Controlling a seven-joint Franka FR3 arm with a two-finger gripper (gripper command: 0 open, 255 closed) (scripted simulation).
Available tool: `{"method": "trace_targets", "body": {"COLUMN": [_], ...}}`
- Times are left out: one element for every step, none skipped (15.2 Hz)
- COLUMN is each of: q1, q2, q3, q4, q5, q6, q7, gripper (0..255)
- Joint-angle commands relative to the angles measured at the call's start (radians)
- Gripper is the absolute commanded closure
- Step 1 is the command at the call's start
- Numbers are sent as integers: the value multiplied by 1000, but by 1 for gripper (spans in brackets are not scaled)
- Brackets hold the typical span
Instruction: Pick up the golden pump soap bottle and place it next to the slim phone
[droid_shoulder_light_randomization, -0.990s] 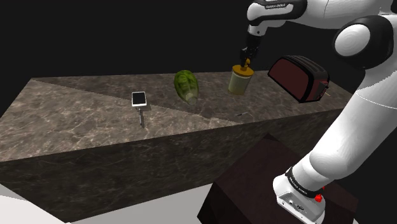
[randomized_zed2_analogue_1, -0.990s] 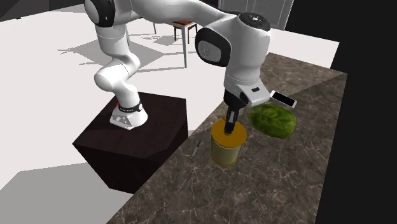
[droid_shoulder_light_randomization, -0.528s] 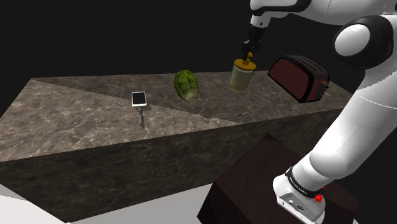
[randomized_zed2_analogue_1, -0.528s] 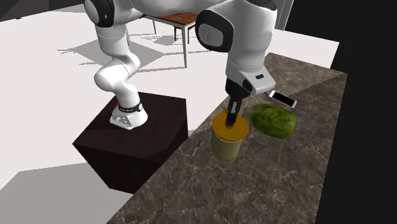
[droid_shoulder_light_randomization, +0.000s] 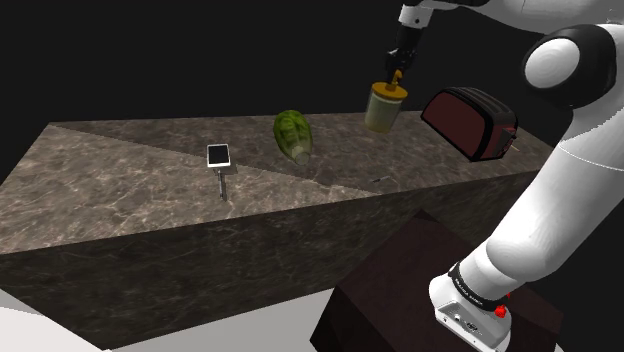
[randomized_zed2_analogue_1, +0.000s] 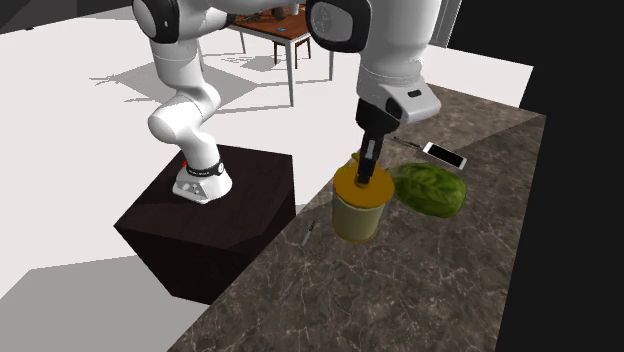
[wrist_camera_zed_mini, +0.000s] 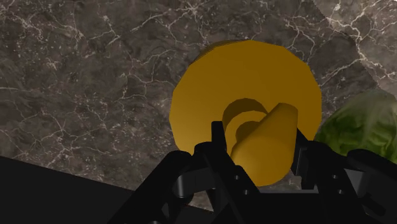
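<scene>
Golden soap bottle (droid_shoulder_light_randomization: 384, 108) hangs higher above the worktop (droid_shoulder_light_randomization: 120, 190) than before.
In the shoulder view the phone (droid_shoulder_light_randomization: 219, 155) lies well left of the green cabbage (droid_shoulder_light_randomization: 292, 134); right of the cabbage, the tool (droid_shoulder_light_randomization: 397, 75) grips the bottle's pump. From the wrist, its cap hides its body.

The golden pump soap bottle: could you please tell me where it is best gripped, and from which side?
By the narrow pump head, from straight above: the bottle is upright, its body looks too broad, and the tool clasps that head.
</scene>
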Motion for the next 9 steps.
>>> {"method": "trace_targets", "body": {"q1": [-3, -4, -5, -6, -7, -8, -10, -11, -13], "q2": [8, 11, 15, 19, 24, 29, 34, 40, 46], "q3": [-1, -1, -2, -2, -2, -3, -3, -4, -4], "q4": [37, 55, 74, 93, 113, 133, 154, 176, 199], "q5": [2, 3, 4, 5, 6, 7, 9, 10, 12], "q6": [-29, -44, -59, -74, -89, -105, -121, -137, -154], "q7": [-2, -3, -3, -3, -4, -5, -5, -6, -6], "gripper": [255, 255, 255, 255, 255, 255, 255, 255, 255]}}
